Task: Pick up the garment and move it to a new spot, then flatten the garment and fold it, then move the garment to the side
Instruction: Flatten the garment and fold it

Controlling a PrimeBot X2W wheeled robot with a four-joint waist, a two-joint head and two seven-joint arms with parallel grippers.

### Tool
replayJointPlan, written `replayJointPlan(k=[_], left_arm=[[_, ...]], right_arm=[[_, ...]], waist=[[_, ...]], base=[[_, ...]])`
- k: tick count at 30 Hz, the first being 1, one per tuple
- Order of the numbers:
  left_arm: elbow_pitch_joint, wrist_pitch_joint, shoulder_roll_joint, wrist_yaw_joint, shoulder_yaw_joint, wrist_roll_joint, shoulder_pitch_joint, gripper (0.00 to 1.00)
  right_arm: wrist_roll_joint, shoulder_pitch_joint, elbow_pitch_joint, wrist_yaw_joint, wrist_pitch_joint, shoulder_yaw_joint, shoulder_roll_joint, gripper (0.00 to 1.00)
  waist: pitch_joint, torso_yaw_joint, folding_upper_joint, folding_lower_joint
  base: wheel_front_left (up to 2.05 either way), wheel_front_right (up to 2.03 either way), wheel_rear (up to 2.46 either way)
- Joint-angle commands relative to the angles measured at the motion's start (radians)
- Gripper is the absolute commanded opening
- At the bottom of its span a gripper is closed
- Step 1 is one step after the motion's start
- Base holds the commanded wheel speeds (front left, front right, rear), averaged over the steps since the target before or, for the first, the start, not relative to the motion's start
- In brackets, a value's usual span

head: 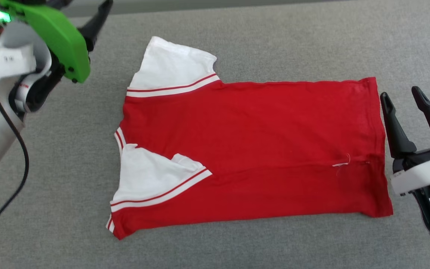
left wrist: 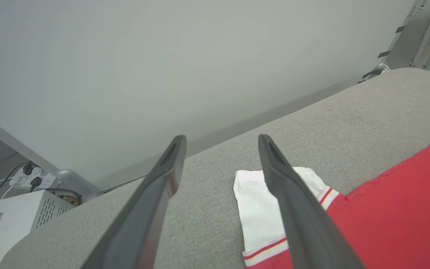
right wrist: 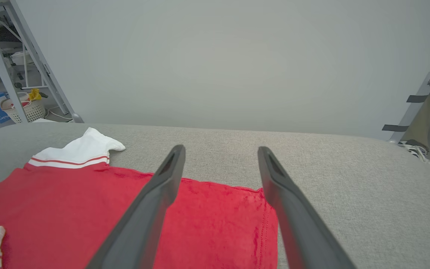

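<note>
Both grippers stand with fingers spread wide and clear of the cloth: the left gripper (left wrist: pixel 220 140) hangs above the grey fabric-covered surface (head: pixel 274 45) off the shirt's neck end, one dark finger crossing in front of the far white sleeve (left wrist: pixel 256 209) in its wrist view, while the right gripper (head: pixel 401 93) sits just beside the hem (head: pixel 377 149) at the opposite end. Between them the garment (head: pixel 252 149), a red jersey T-shirt, lies spread flat across the middle of the surface, neck toward the robot's left and hem toward its right. The far sleeve juts outward from the red body; the near sleeve (head: pixel 151 179), white with red-and-white trim, is folded inward over it.
</note>
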Motion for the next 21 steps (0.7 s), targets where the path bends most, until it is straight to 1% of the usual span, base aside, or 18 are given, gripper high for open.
replayJointPlan(k=[1, 4, 8, 12, 14, 16, 18, 21], left_arm=[[0.033, 0.032, -0.021, -0.019, -0.001, 0.007, -0.048, 1.00], [0.110, 0.135, -0.056, -0.052, -0.004, -0.025, -0.126, 1.00], [0.187, 0.292, -0.089, -0.084, -0.028, -0.063, -0.205, 1.00], [0.241, 0.483, -0.112, -0.098, -0.082, -0.084, -0.262, 1.00], [0.267, 0.559, -0.120, -0.101, -0.097, -0.096, -0.287, 1.00], [0.292, 0.621, -0.125, -0.103, -0.114, -0.099, -0.308, 1.00], [0.314, 0.655, -0.132, -0.104, -0.121, -0.102, -0.326, 1.00], [0.345, 0.670, -0.140, -0.104, -0.135, -0.084, -0.348, 1.00]], right_arm=[[-0.015, -0.024, -0.015, -0.001, -0.010, 0.006, 0.011, 1.00], [-0.031, -0.043, -0.040, -0.001, -0.015, 0.026, 0.025, 1.00], [-0.051, -0.061, -0.068, -0.001, -0.011, 0.038, 0.038, 1.00], [-0.055, -0.074, -0.081, -0.001, -0.010, 0.028, 0.041, 1.00], [-0.055, -0.083, -0.084, -0.001, -0.009, 0.029, 0.041, 1.00], [-0.053, -0.094, -0.085, -0.001, -0.009, 0.035, 0.042, 1.00], [-0.049, -0.106, -0.084, -0.001, -0.010, 0.043, 0.043, 1.00], [-0.045, -0.120, -0.075, -0.001, -0.014, 0.054, 0.046, 1.00]], waist=[[0.094, -0.061, 0.0000, 0.0000], [0.145, -0.088, 0.0000, 0.0000], [0.194, -0.119, 0.0000, 0.0000], [0.237, -0.134, 0.0000, 0.0000], [0.259, -0.142, 0.0000, 0.0000], [0.278, -0.150, 0.0000, 0.0000], [0.295, -0.158, 0.0000, 0.0000], [0.317, -0.169, 0.0000, 0.0000]], base=[[0.00, 0.00, 0.00], [0.00, 0.00, 0.00], [0.00, 0.00, 0.00], [0.00, 0.00, 0.00], [0.00, 0.00, 0.00], [0.00, 0.00, 0.00], [0.00, 0.00, 0.00], [0.00, 0.00, 0.00]])
